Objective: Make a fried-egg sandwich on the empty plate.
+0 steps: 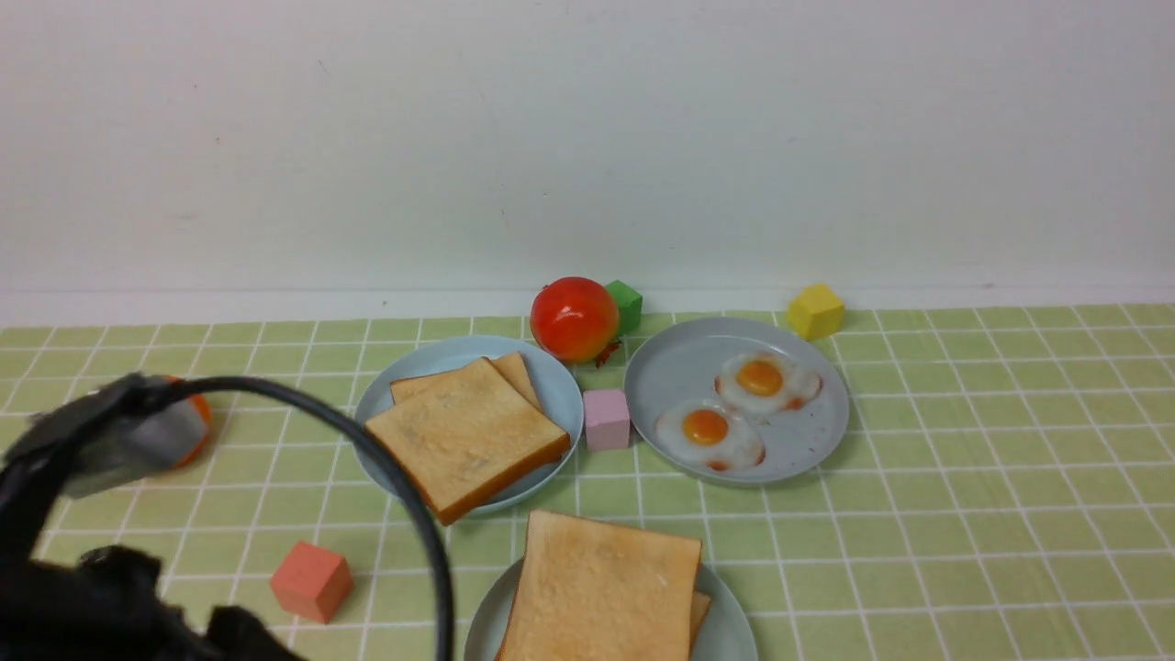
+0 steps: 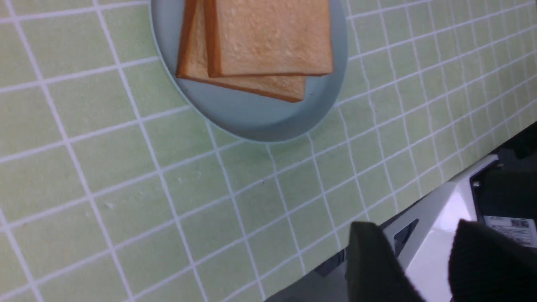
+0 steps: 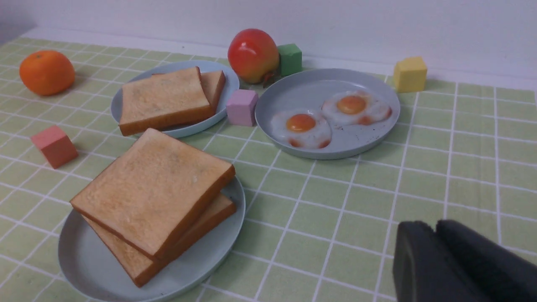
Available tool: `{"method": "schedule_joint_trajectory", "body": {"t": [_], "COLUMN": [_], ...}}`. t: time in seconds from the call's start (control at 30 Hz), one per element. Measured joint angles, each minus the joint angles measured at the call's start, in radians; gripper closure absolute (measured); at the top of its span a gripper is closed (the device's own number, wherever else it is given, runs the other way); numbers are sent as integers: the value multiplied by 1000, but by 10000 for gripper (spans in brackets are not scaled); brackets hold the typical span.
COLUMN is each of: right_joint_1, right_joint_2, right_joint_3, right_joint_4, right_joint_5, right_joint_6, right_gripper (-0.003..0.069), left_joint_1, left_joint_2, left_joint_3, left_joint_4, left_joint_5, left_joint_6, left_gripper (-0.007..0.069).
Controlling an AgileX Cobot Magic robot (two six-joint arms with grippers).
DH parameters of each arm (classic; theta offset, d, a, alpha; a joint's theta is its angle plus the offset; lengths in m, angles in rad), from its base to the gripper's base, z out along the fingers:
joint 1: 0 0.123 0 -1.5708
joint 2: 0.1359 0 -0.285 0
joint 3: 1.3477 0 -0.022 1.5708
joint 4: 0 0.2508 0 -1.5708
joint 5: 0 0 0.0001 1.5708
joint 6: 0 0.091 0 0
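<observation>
Sandwich: the fried-egg sandwich is lying flat on the plate, at the near edge of the desk, midway across the front view.
Cut off: the front view's lower border is slicing away the near part of stack and plate, and the left wrist view is cropping both too.
Hidden: the upper slice is covering nearly all of the lower one, and whatever is lying between them is not showing.
Heading: the slices being square, no long axis is standing out. The upper one is sitting slightly twisted, leaving a corner of the lower one peeking out on the right.
Left arm: a blurred dark mass whose cable is crossing the spare-toast plate and which is masking part of an orange.
Left claw: only the tips are showing, standing apart with nothing between them.
Right claw: its fingers are pressing together, empty, above bare desk.
Elsewhere: two fried eggs are lying on a greyer plate, apart from the sandwich.
</observation>
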Motion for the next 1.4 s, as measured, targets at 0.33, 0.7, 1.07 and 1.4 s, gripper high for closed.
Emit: {"method": "schedule_joint_trajectory", "body": {"t": [0.33, 0.7, 1.07, 1.4], "right_joint_1": [0, 0, 0, 0], "right_joint_2": [-1, -1, -1, -1], "right_joint_3": [2, 3, 3, 3], "right_joint_4": [0, 0, -3, -4], "right_joint_5": [-6, -7, -10, -10], "right_joint_6": [0, 0, 0, 0], "right_gripper": [571, 566, 557, 545], "left_joint_1": [0, 0, 18, 217], "left_joint_2": [-366, -443, -477, -772], "left_joint_3": [1, 1, 139, 672], "left_joint_4": [227, 242, 503, 712], "left_joint_5": [84, 92, -180, -586], "left_joint_6": [-378, -451, -381, -366], "left_gripper": [638, 638, 638, 638]}}
